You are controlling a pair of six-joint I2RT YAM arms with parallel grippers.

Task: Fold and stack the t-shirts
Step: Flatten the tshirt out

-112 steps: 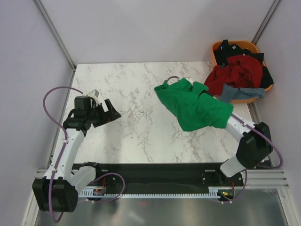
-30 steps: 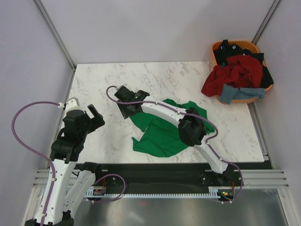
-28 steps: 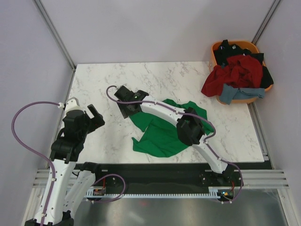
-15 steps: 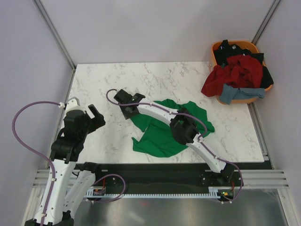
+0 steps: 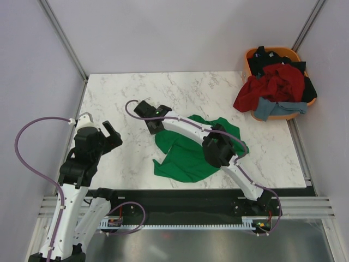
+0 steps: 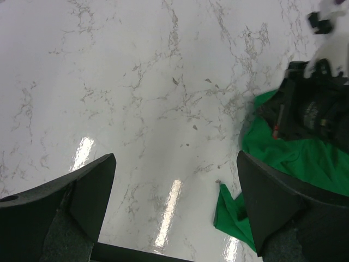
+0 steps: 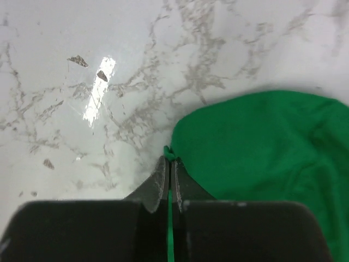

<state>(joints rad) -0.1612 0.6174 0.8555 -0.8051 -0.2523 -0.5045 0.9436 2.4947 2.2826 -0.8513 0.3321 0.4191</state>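
Right wrist alone shows right fingers (image 7: 156,184) pinching the green t-shirt (image 7: 256,147); left fingers (image 6: 87,191) gape.

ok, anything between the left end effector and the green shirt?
Nothing visible. Only marble table lies between the open left end effector and the green t-shirt. The right arm stretches across the shirt, and the right end effector is shut on its edge facing the left arm.
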